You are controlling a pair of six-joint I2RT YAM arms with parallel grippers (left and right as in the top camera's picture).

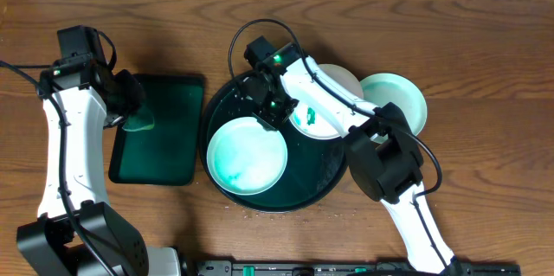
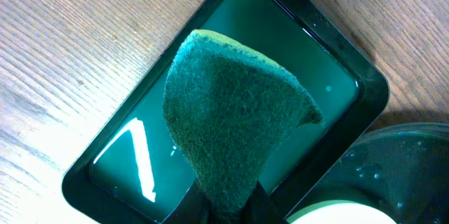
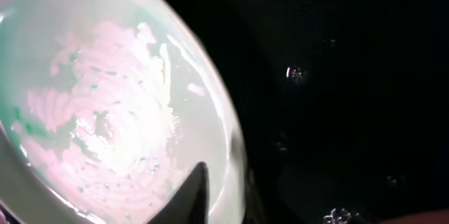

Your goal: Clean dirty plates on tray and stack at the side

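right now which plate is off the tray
The far-right mint-green plate, on bare wood; the other mint plate and the white plate are at the black tray.

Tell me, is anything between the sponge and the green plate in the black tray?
Nothing visible. The left gripper holds the sponge beside the plate; the right gripper sits only at its far rim.

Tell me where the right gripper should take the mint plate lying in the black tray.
Pinch the mint plate by its raised rim, at the edge nearest the right gripper, coming down from above. It lies flat and shallow, so only the rim offers a hold.
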